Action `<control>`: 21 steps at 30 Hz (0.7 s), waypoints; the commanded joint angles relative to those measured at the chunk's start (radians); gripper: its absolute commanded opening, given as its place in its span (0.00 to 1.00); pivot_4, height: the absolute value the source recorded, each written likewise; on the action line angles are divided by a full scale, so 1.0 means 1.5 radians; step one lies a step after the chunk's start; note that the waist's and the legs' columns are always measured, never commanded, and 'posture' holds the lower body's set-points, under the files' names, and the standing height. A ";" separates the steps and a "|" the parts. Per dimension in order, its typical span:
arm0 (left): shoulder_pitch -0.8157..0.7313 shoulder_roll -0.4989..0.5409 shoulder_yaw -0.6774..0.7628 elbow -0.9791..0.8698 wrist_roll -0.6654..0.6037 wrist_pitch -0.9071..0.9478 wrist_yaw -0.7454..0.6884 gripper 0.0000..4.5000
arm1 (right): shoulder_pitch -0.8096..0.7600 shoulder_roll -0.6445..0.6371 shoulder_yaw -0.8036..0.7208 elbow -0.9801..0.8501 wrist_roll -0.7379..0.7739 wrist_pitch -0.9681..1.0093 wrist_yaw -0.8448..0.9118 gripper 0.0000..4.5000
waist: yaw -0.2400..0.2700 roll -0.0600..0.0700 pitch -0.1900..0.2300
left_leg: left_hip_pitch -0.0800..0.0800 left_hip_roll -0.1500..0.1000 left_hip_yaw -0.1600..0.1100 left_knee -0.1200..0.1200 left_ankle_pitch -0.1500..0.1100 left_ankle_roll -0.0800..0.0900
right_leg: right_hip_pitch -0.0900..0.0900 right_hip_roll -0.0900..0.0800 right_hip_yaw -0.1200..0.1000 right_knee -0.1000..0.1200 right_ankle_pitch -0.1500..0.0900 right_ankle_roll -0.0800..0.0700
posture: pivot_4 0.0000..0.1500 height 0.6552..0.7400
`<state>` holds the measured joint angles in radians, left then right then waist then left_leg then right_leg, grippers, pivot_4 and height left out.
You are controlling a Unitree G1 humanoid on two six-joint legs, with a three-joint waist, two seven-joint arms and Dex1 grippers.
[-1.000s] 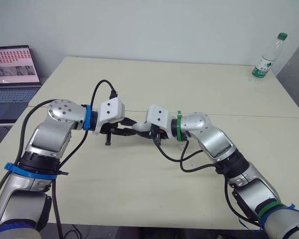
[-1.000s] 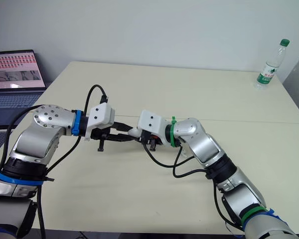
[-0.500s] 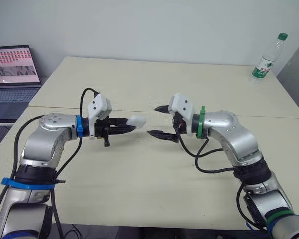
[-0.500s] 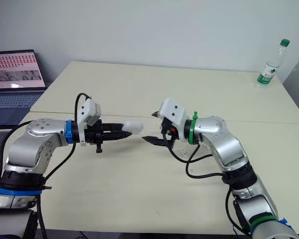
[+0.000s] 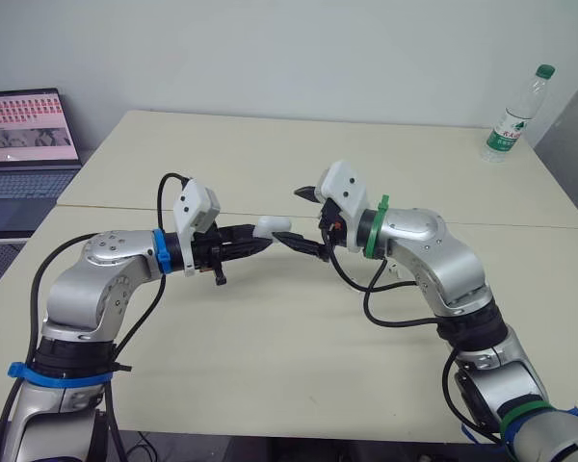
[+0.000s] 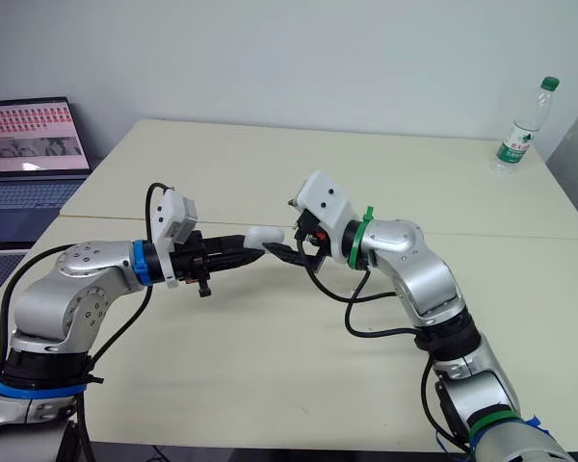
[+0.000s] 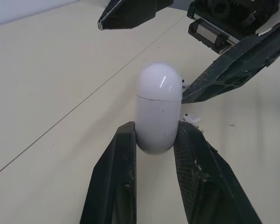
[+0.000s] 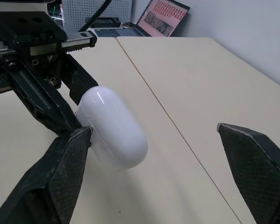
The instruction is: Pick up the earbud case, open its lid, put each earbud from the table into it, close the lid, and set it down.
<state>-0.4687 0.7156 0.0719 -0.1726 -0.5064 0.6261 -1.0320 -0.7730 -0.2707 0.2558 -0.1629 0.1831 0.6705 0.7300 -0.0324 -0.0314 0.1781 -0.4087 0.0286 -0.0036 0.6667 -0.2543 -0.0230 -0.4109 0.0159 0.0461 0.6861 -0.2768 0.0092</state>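
Left claw (image 7: 157, 128) pinching earbud case (image 7: 158, 100), right claw (image 5: 291, 215) spread

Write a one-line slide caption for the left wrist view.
Left gripper holds the closed earbud case above the table; the open right gripper flanks its lid end.

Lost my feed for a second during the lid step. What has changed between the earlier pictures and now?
The right gripper was pressed in at the earbud case a second ago. It then swung away with its fingers open, and has now come back with one finger at the case's side. Unchanged: the left gripper stays shut on the case and the lid stays closed. The water bottle and the laptop are in place.
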 commanded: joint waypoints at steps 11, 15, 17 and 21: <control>0.017 -0.013 -0.001 -0.046 -0.015 -0.010 0.014 0.17 | -0.040 -0.027 -0.067 -0.006 0.054 0.048 -0.011 1.00 | 0.000 0.000 0.000 | 0.000 0.000 0.000 0.000 0.000 0.000 | 0.000 0.000 0.000 0.000 0.000 0.000 | 1.00 1.00; 0.016 -0.040 0.014 -0.030 0.008 -0.045 0.063 0.17 | -0.023 -0.062 -0.083 -0.023 0.092 0.089 0.018 1.00 | 0.001 0.000 0.000 | 0.000 0.000 0.000 0.000 0.000 0.000 | 0.000 0.000 0.000 0.000 0.000 0.000 | 1.00 1.00; 0.017 -0.062 0.023 -0.022 0.029 -0.080 0.103 0.17 | 0.005 -0.100 -0.080 -0.030 0.098 0.100 0.036 1.00 | 0.002 0.000 0.000 | 0.000 0.000 0.000 0.000 0.000 0.000 | 0.001 0.000 0.000 -0.001 0.000 0.000 | 1.00 1.00; 0.034 -0.114 0.038 -0.019 0.077 -0.159 0.195 0.17 | 0.105 -0.166 -0.058 -0.049 0.084 0.087 0.049 1.00 | 0.006 0.000 0.000 | 0.000 -0.001 -0.002 0.000 0.000 0.000 | 0.002 -0.001 0.000 -0.004 0.000 0.000 | 1.00 1.00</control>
<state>-0.4149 0.5511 0.1051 -0.1853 -0.4144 0.4401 -0.7834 -0.6256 -0.5127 0.1719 -0.1958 0.3074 0.8147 0.7940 -0.0235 -0.0319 0.1778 -0.4093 0.0274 -0.0065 0.6659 -0.2545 -0.0228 -0.4075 0.0136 0.0471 0.6804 -0.2769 0.0090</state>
